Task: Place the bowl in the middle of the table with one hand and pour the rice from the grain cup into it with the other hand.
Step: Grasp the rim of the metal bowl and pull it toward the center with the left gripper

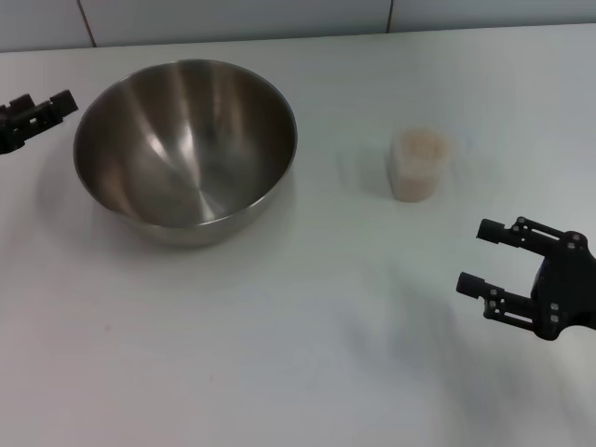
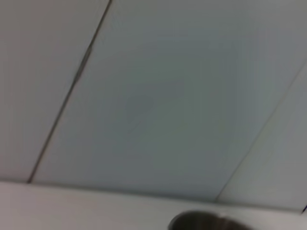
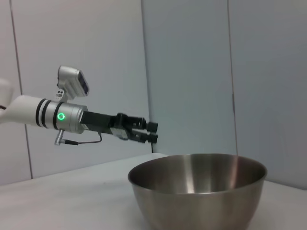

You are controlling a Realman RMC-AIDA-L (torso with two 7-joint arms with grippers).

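The bowl (image 1: 186, 149) sits on the table (image 1: 279, 354), left of centre and empty. The left gripper (image 1: 42, 114) hovers just beside the bowl's outer rim, not touching it; its fingers are apart. The cup (image 1: 418, 165) stands upright, full of rice (image 1: 421, 144), forward and inward of the right gripper (image 1: 484, 256), whose fingers are apart and hold nothing.

Step in hand, as judged: the first, the bowl not yet grasped.

Next move: the left gripper must close the gap to the rim, clamp it, and move the bowl toward centre. The cup waits.
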